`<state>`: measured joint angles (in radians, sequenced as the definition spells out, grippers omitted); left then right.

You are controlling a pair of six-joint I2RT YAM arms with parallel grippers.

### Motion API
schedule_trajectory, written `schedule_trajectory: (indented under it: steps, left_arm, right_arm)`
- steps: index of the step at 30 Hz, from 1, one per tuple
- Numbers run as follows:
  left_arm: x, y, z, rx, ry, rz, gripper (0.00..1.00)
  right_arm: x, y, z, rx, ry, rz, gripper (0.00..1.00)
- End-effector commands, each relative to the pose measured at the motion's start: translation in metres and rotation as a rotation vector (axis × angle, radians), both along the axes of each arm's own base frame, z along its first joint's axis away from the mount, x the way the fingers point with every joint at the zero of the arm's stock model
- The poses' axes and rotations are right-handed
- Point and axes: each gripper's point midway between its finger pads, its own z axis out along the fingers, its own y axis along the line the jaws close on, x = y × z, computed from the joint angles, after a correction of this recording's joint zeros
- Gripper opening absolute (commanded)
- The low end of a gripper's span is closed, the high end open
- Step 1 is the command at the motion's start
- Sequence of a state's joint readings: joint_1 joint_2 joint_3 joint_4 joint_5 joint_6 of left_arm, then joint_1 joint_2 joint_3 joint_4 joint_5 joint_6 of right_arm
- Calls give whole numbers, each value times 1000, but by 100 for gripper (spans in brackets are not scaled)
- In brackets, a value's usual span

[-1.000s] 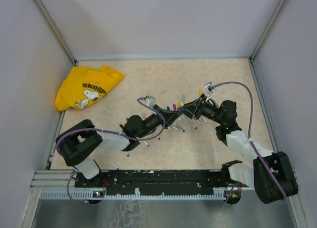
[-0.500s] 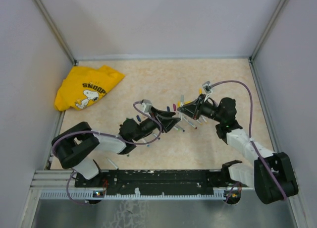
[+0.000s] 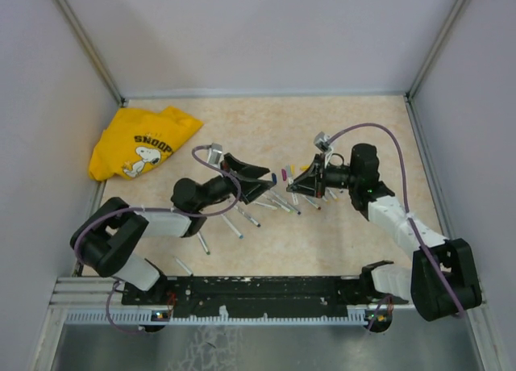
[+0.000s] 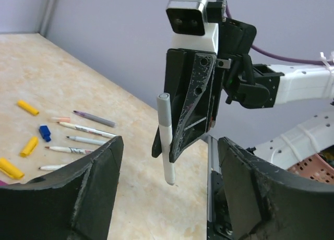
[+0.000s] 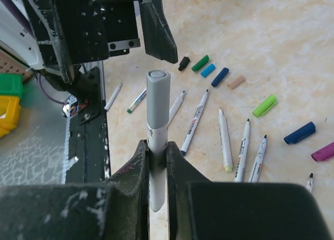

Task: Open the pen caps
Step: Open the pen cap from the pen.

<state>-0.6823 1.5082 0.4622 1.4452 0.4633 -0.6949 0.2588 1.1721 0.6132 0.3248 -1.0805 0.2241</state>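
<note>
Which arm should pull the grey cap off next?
Left. The left gripper is open and faces the pen, whose grey cap sticks out free of the right gripper clamping the barrel.

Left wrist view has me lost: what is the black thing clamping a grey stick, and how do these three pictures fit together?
You are looking at two robot arms on a table. The top picture looks down from above and behind them. Each wrist picture comes from a camera on one arm, with that arm's own pincer at the bottom. In the left wrist view, the left pincer stands open. Beyond it is the right pincer, shut on a grey pen held upright. The right wrist view shows that same grip close up. On the table lie bare pens, loose caps in several colours, and a yellow shirt at the far left.
</note>
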Motion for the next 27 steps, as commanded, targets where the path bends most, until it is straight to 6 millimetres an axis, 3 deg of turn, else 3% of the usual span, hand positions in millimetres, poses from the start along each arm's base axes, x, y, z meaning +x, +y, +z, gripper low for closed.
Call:
schedule_trajectory:
  steps: [1, 5, 9, 17, 23, 27]
  left_arm:
    - [-15, -12, 19, -57, 6, -159, 72]
    - [-1, -28, 16, -32, 59, -173, 59]
    - [10, -42, 8, 13, 99, -138, 54]
    - [14, -64, -3, 74, 131, -123, 42]
    - [16, -66, -1, 73, 130, -118, 5]
    - [28, -50, 15, 31, 112, -47, 0]
  right_arm:
    - [-5, 3, 13, -2, -66, 83, 0]
    - [-7, 6, 11, -8, -61, 101, 0]
    - [-8, 7, 9, -15, -55, 110, 0]
    - [-9, 8, 10, -16, -55, 112, 0]
    - [-8, 8, 9, -21, -56, 111, 0]
    - [-10, 10, 5, -25, -44, 117, 0]
